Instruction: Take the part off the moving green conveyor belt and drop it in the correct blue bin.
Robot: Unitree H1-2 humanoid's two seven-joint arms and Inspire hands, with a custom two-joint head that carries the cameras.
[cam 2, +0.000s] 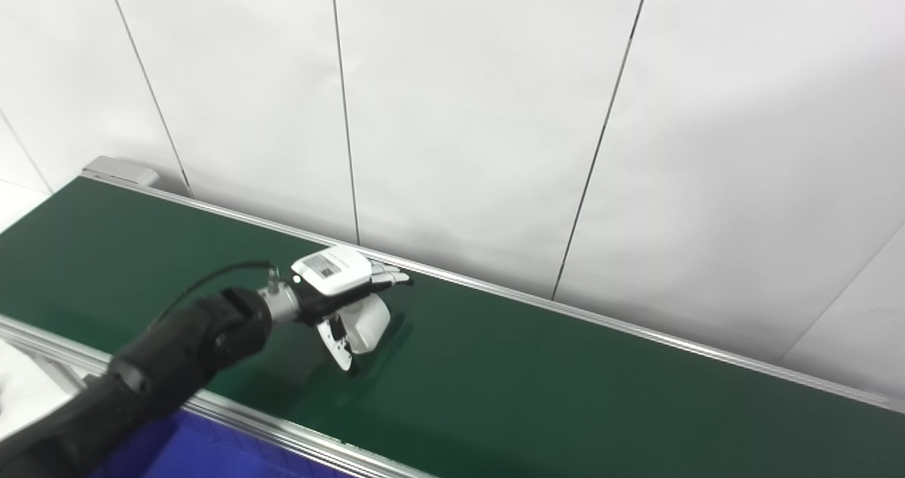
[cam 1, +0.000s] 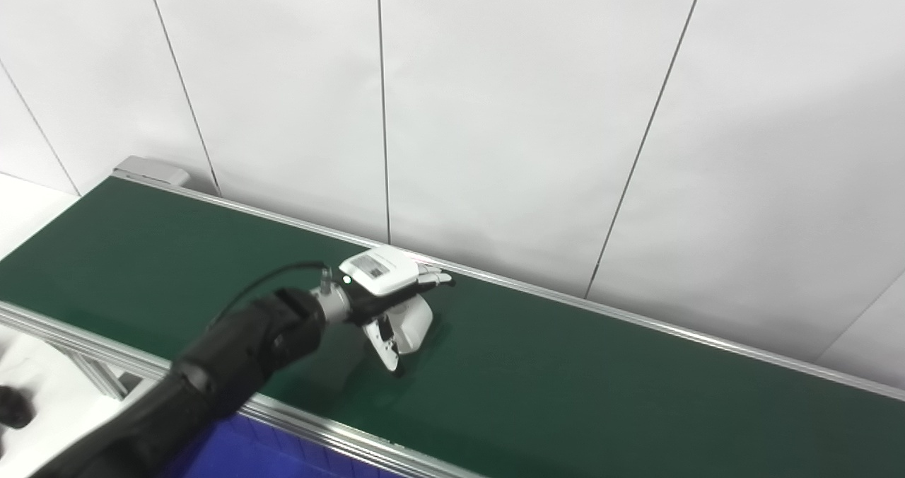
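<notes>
The green conveyor belt (cam 1: 580,379) runs from upper left to lower right. I see a white part on the stretch in view. My left hand (cam 1: 396,301) is white and hangs low over the middle of the belt, fingers (cam 1: 435,277) stretched toward the far rail and the thumb (cam 1: 387,351) pointing down near the belt surface. It looks open, and I see nothing held in it. It also shows in the right eye view (cam 2: 350,294). My right hand is out of both views.
A blue bin (cam 1: 240,453) lies below the belt's near rail (cam 1: 339,432) at the bottom left. A white panelled wall stands right behind the far rail (cam 1: 636,319). A grey end housing (cam 1: 152,170) caps the belt's far left end.
</notes>
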